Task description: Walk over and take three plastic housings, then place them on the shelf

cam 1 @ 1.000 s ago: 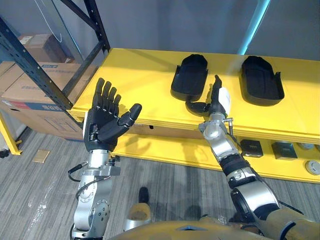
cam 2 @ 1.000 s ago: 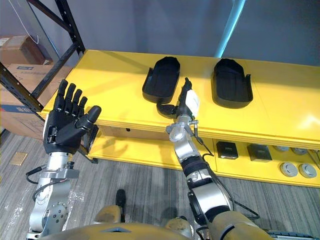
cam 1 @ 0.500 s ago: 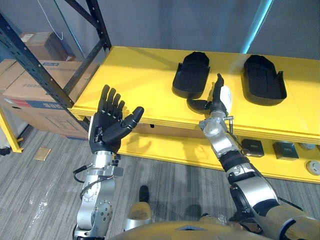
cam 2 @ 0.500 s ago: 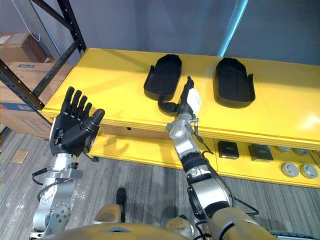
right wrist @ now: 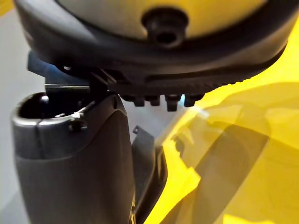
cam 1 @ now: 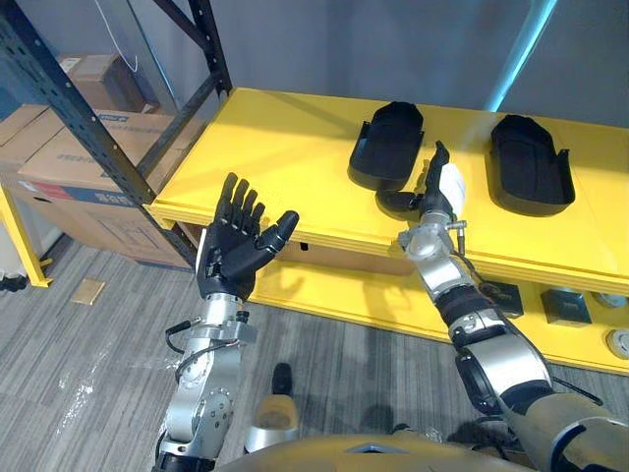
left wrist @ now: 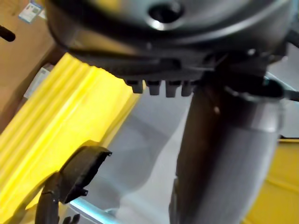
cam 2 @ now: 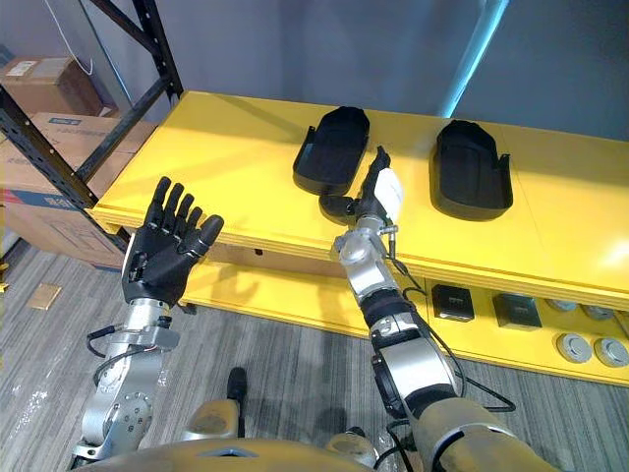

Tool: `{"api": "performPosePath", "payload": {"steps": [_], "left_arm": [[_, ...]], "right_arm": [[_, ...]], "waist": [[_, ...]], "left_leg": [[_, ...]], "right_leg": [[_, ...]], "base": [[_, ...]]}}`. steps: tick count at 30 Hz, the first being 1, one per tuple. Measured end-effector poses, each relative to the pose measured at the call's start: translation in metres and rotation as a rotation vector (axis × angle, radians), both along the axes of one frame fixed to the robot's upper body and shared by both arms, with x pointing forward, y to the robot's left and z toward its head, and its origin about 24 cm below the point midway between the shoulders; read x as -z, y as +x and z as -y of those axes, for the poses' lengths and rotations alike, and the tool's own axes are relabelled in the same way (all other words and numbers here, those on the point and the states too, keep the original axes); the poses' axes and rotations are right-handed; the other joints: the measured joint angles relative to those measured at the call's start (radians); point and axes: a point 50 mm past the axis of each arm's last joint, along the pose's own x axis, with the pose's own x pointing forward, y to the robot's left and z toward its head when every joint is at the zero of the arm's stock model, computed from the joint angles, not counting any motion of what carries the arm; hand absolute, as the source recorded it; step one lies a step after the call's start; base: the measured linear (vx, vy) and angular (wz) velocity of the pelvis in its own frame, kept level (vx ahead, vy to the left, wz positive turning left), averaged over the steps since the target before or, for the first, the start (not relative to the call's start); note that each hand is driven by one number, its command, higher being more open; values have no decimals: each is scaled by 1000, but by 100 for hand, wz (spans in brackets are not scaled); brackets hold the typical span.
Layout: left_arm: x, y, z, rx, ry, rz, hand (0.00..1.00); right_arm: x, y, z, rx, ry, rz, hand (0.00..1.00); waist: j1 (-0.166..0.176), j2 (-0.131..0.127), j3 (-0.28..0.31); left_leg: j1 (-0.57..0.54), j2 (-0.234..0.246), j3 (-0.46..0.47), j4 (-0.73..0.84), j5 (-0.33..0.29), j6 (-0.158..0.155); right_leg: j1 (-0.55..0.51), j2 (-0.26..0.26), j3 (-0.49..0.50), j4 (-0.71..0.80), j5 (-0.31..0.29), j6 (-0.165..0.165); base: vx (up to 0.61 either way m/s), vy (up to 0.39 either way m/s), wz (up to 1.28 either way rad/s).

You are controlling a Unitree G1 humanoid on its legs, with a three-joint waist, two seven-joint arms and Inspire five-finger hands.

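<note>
Left hand [cam 1: 233,251] was spread wide open in front of the flat yellow shelf [cam 1: 285,157]. Right hand [cam 1: 432,192], fingers straight, sat just beside one black moulded plastic housing [cam 1: 386,147].

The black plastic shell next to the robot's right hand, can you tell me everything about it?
The black plastic housing is a long, shallow, matte shell with a rounded far end and raised side walls. It lies on the yellow shelf top, with a second, similar housing apart to its right. The robot's open right hand stands at its near end; whether they touch is unclear.
</note>
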Motion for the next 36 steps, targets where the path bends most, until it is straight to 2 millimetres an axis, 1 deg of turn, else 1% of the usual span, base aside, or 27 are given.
{"api": "performPosePath", "payload": {"steps": [4, 7, 9, 11, 12, 13, 14, 15, 17, 18, 19, 20, 21, 22, 23, 25, 26, 27, 30, 34, 36], "left_arm": [[0, 0, 0, 10, 4, -5, 100], [1, -1, 0, 12, -12, -8, 100], [2, -2, -1, 9, -12, -9, 100], [2, -3, -3, -2, -12, -8, 100], [2, -4, -5, -15, -13, -6, 100], [1, -7, -9, -36, -17, 0, 100], [0, -10, -13, -66, -21, 12, 100], [-1, -11, -15, -77, -21, 17, 100], [-8, -14, -22, -106, -16, 48, 100], [-11, -15, -23, -111, -15, 59, 100], [-16, -16, -25, -119, -15, 81, 100], [-21, -17, -26, -125, -13, 104, 100], [-24, -18, -27, -128, -11, 115, 100], [-27, -19, -29, -133, -4, 133, 100], [-29, -20, -30, -134, -2, 140, 100], [-31, -20, -33, -142, 1, 158, 100], [-32, -21, -35, -155, -3, 166, 100], [-33, -21, -36, -162, -4, 168, 100], [-34, -26, -44, -208, 2, 171, 100], [-39, -34, -52, -261, 55, 185, 100], [-38, -35, -55, -302, 104, 169, 100]], "right_arm": [[-1, 3, 0, 4, 4, -8, 100], [-2, 3, 0, -2, 8, 2, 100], [-5, -5, -1, -14, 58, 53, 100], [-6, -21, -1, -34, 94, 119, 100], [-6, -32, -2, -50, 117, 157, 100], [-6, -47, -3, -71, 167, 204, 100], [-6, -61, -4, -90, 200, 234, 100], [-6, -68, -4, -103, 216, 249, 100], [-14, -92, -1, -167, 320, 302, 100], [-16, -97, 0, -187, 342, 313, 100], [-23, -105, 1, -245, 403, 341, 100], [-32, -112, 2, -325, 458, 376, 100], [-37, -115, 2, -376, 482, 400, 100], [-48, -121, 1, -480, 510, 451, 100], [-55, -124, 0, -529, 515, 481, 100], [-75, -134, -2, -668, 543, 600, 100], [-81, -138, -2, -706, 548, 647, 100], [-83, -140, -1, -716, 545, 664, 100], [-80, -151, 6, -717, 611, 706, 100], [-63, -163, 17, -626, 677, 686, 100], [-59, -166, 21, -594, 682, 682, 100]], "waist": [[3, -16, -3], [1, -22, -1], [0, -22, -1], [-1, -23, -1], [-4, -23, -1], [-11, -24, -1], [-26, -25, -2], [-35, -25, -2], [-67, -29, -4], [-76, -31, -5], [-89, -36, -8], [-93, -41, -11], [-98, -43, -15], [-110, -49, -26], [-113, -50, -31], [-114, -53, -50], [-114, -56, -58], [-113, -58, -62], [-112, -62, -72], [-117, -58, -75], [-132, -52, -80]], "left_leg": [[-1, -1, -1, 0, 0, 0], [-1, -2, 0, 0, 0, 0], [-3, -5, 3, 0, -1, 1], [-3, -5, 9, 0, -3, -2], [-3, -4, 15, 0, -4, -3], [-2, -3, 26, 0, -5, -4], [1, -2, 40, 0, -6, -1], [3, -2, 48, 0, -7, -1], [10, 1, 71, 0, -10, -4], [15, 2, 78, 0, -13, -5], [27, 4, 93, 0, -19, -8], [38, 8, 110, 0, -27, -10], [40, 10, 114, 0, -34, -12], [38, 12, 118, 0, -37, -16], [38, 13, 120, 0, -37, -16], [38, 13, 125, 0, -39, -15], [38, 13, 125, 0, -39, -15], [38, 13, 125, 0, -38, -15], [39, 13, 126, 0, -39, -15], [40, 12, 135, 0, -43, -15], [41, 13, 142, 0, -44, -16]], "right_leg": [[0, -1, 0, -1, 0, 0], [-1, -2, -1, 1, 0, 0], [-4, -5, 0, 1, 0, 0], [-14, -6, 5, 0, 0, 0], [-19, -6, 8, 0, -1, 0], [-24, -7, 20, 0, -1, 0], [-29, -8, 32, 0, 0, 0], [-30, -9, 38, 0, 0, 1], [-39, -10, 62, 0, 4, 7], [-39, -10, 68, 0, 4, 7], [-39, -9, 84, 0, 4, 6], [-40, -7, 101, -2, 3, 5], [-42, -5, 106, -2, 3, 5], [-48, -3, 111, -2, 1, 3], [-50, -3, 113, -2, 0, 1], [-53, -3, 116, -2, -1, 1], [-54, -3, 116, -2, -1, 1], [-54, -3, 116, -2, -1, 1], [-55, -4, 113, -2, -5, -4], [-56, -5, 122, -2, -6, -6], [-60, -5, 129, -1, -6, -6]], "base": [[0, 0, 0], [0, 0, 0], [0, 0, 0], [12, 6, -7], [29, -3, -18], [61, -3, -29], [72, -5, -30], [82, -1, -35], [69, -6, -30], [49, -9, -30], [44, -11, -41], [37, -14, -41], [31, -21, -30], [19, -20, -13], [29, -21, -11], [31, -16, -4], [0, 0, 0], [0, 0, 0], [0, -6, 3], [3, -1, -7], [-23, 1, -9]]}}
